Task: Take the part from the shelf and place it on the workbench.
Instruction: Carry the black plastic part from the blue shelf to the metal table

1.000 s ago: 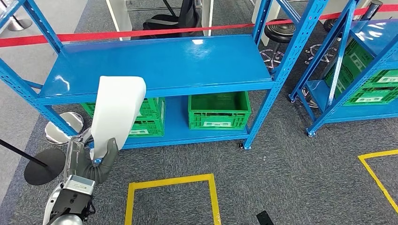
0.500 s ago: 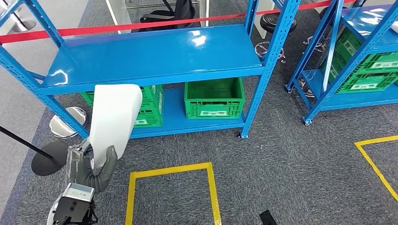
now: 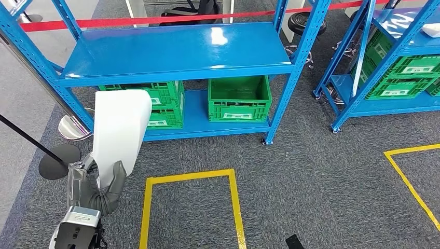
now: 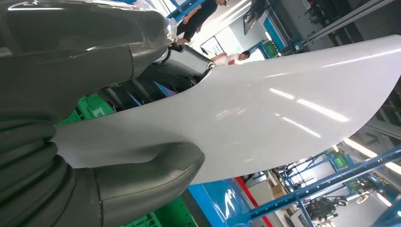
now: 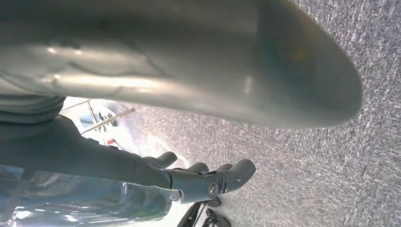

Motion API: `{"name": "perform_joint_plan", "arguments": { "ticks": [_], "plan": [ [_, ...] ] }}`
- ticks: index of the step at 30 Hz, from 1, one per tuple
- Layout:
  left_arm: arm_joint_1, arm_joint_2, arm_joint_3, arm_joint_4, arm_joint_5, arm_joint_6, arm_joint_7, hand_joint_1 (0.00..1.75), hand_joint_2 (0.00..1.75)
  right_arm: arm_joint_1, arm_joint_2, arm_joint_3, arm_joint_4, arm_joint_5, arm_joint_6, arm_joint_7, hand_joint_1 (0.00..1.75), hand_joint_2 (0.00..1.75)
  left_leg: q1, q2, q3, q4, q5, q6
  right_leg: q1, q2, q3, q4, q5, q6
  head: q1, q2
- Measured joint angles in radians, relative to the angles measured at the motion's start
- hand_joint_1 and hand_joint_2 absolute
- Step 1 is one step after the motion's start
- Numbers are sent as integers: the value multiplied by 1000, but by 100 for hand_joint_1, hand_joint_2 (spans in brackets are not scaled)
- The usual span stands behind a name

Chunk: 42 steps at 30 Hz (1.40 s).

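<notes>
Head view first: left hand [image 3: 96, 181] low on the left, clamped on the bottom end of the white part [image 3: 120, 132], holding it upright and a bit tilted in front of the blue shelf [image 3: 181, 52]. Already off the shelf then, hanging over the grey carpet [image 3: 321, 171]. Green crates [image 3: 239, 98] on the lower level, yellow floor square [image 3: 189, 207] just ahead. No workbench anywhere, so looks like the carry step, with the placing not yet done.

Left wrist view: thick grey thumb [image 4: 146, 175] pressed against one face of the glossy white panel, darker fingers [image 4: 137, 90] behind the other face. Solid pinch near one end, most of the panel sticking out free past the hand.

Right wrist view: right hand [image 5: 208, 179] hanging over the carpet, fingers loosely curled and apart, nothing in them.

Next move probably needs a turn away from the shelf to find the surface. Long overhang on that panel, so worth watching the free end near the shelf posts.
</notes>
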Motion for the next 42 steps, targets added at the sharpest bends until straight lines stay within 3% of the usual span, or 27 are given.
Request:
{"name": "perform_joint_plan", "arguments": {
  "ticks": [2, 3, 5, 6, 7, 9, 10, 11, 12, 13, 15, 17, 19, 21, 23, 25, 26, 27, 28, 30, 32, 33, 36, 38, 40, 41, 42],
  "plan": [
    [2, 0, 0, -8, 1, -1, 2, 175, 175, -5, -1, 0, 0, 4, 1, -3, 0, 0, -2, 0, -19, 16, 9, -11, 3, 2, 73, -117, -19, -8, 0, 0],
    [3, -1, 0, -10, 1, -1, 4, 175, 175, -7, -1, 0, -1, 6, 2, -5, 0, 0, -3, 0, -25, 20, 16, -17, 5, 3, 83, -141, -30, -12, 0, 0],
    [3, -1, 0, -13, 1, -2, 9, 175, 175, -7, 0, 0, 0, 12, 4, -5, 0, 0, -1, -2, -34, 22, 24, -30, 5, 2, 67, -143, -22, -27, 0, 0],
    [4, -2, 0, -13, 0, -2, 11, 175, 175, -8, 1, 0, 0, 13, 4, -5, 0, 0, 0, -3, -41, 32, 7, -36, 4, 1, 57, -142, -13, -37, -1, 0],
    [4, -1, 0, -14, -1, -2, 13, 175, 175, -10, 1, 0, 0, 15, 5, -4, 0, 0, 2, -5, -53, 59, -28, -42, 2, -1, 44, -143, -2, -45, -2, 0],
    [5, -1, 0, -15, -4, -2, 17, 175, 175, -13, 1, 0, 0, 16, 6, -3, 0, 0, 3, -6, -85, 168, -129, -50, 2, -3, 16, -142, 21, -53, -5, 0],
    [6, -1, 0, -15, -5, -2, 18, 175, 175, -14, 1, 0, -1, 17, 6, -2, 0, 0, 3, -6, -100, 234, -165, -52, 3, -3, 2, -141, 33, -53, -5, 0],
    [7, -1, 0, -15, -6, -2, 20, 175, 175, -15, 1, 0, -1, 16, 7, -2, 0, 0, 3, -6, -106, 285, -178, -52, 3, -4, -12, -140, 45, -53, -5, 0],
    [9, -1, 0, -15, -7, -2, 21, 175, 175, -15, 1, 0, -1, 16, 8, -1, 0, 0, 3, -6, -99, 306, -166, -51, 4, -4, -26, -139, 55, -52, -5, 0],
    [10, -2, 0, -15, -8, -2, 22, 175, 175, -14, 1, 0, 0, 16, 10, -1, 0, 0, 3, -7, -73, 291, -139, -49, 4, -5, -40, -137, 66, -51, -5, 0],
    [11, -2, 0, -17, -13, -2, 24, 175, 175, -14, 2, 0, 0, 15, 12, 0, 0, 0, 2, -8, 30, 165, -92, -41, 5, -4, -61, -135, 84, -46, -5, 0],
    [9, -3, 0, -24, -20, -2, 27, 175, 175, -14, 3, 0, 0, 14, 14, 0, 0, 0, -4, -9, 131, 18, -99, -31, 7, -3, -70, -135, 101, -38, -4, 0],
    [8, -4, 0, -28, -26, -2, 31, 175, 175, -14, 4, 0, 0, 14, 15, 0, 0, 0, -10, -9, 160, -38, -113, -24, 6, -4, -74, -137, 118, -25, -4, 0],
    [8, -6, 0, -29, -30, -2, 35, 175, 175, -12, 4, 0, 0, 14, 15, 0, 0, 0, -9, -6, 142, -40, -96, -8, 3, -5, -84, -130, 114, -13, -4, 0],
    [7, -9, 1, -29, -33, -3, 37, 175, 175, -10, 4, 0, 0, 14, 14, -2, 0, 0, -5, -3, 114, -43, -71, 10, 2, -3, -108, -67, 40, -4, 0, 0],
    [7, -13, 1, -29, -37, -5, 39, 175, 175, -10, 3, 0, 0, 13, 13, -8, 0, 0, -7, -2, 84, -41, -47, 15, 2, -2, -139, 59, -58, 3, 4, 0],
    [7, -15, 1, -29, -38, -7, 41, 175, 175, -10, 2, 0, 0, 14, 12, -11, 0, 0, -7, -1, 69, -38, -35, 16, 2, -2, -147, 118, -81, 5, 4, 0],
    [7, -16, 1, -29, -39, -9, 42, 175, 175, -10, 1, 0, 0, 14, 11, -13, 0, 0, -8, -1, 53, -34, -24, 15, 2, -1, -143, 154, -78, 6, 4, 0],
    [7, -17, 1, -29, -40, -11, 43, 175, 175, -11, 1, 0, 0, 15, 12, -16, 0, 0, -7, 0, 36, -27, -14, 13, 2, -1, -122, 154, -54, 6, 4, 0],
    [7, -18, 1, -32, -44, -12, 45, 175, 175, -12, 1, 0, 0, 18, 14, -23, 0, 0, -6, 0, 4, -8, -1, 8, 1, -1, -30, 45, -5, 3, 5, 0],
    [8, -20, 2, -37, -48, -12, 45, 175, 175, -15, 0, 0, -1, 19, 16, -30, 0, 0, -8, 0, -20, 12, 8, -2, 4, 1, 63, -97, -14, -2, 5, 0],
    [8, -21, 2, -40, -49, -12, 46, 175, 175, -17, 0, 0, -1, 20, 16, -33, 0, 0, -8, 0, -28, 17, 15, -8, 6, 2, 83, -137, -29, -7, 4, 0],
    [12, -23, 2, -45, -51, -15, 46, 175, 175, -17, 1, 0, -1, 22, 14, -46, 0, 0, -6, -1, -43, 21, 24, -25, 9, 2, 71, -153, -24, -30, 4, 0],
    [17, -22, 2, -49, -50, -25, 46, 175, 175, -17, 0, 0, -1, 24, 8, -59, 0, 0, -3, -4, -66, 68, -35, -37, 5, -1, 51, -155, -7, -46, 2, 0],
    [22, -22, 2, -50, -50, -33, 45, 175, 175, -18, 0, 0, -1, 24, 2, -69, 0, 0, 1, -6, -105, 188, -129, -46, 5, -3, 29, -154, 12, -52, 0, 0],
    [25, -21, 3, -50, -50, -34, 43, 175, 175, -17, 0, 0, -1, 24, 1, -73, 0, 0, 2, -6, -123, 253, -157, -48, 5, -3, 18, -154, 21, -52, -1, 0],
    [27, -21, 4, -50, -50, -33, 40, 175, 175, -16, 0, 0, -1, 24, 1, -76, 0, 0, 3, -6, -130, 296, -161, -48, 5, -3, 8, -153, 29, -51, -1, 0]
  ]
}}
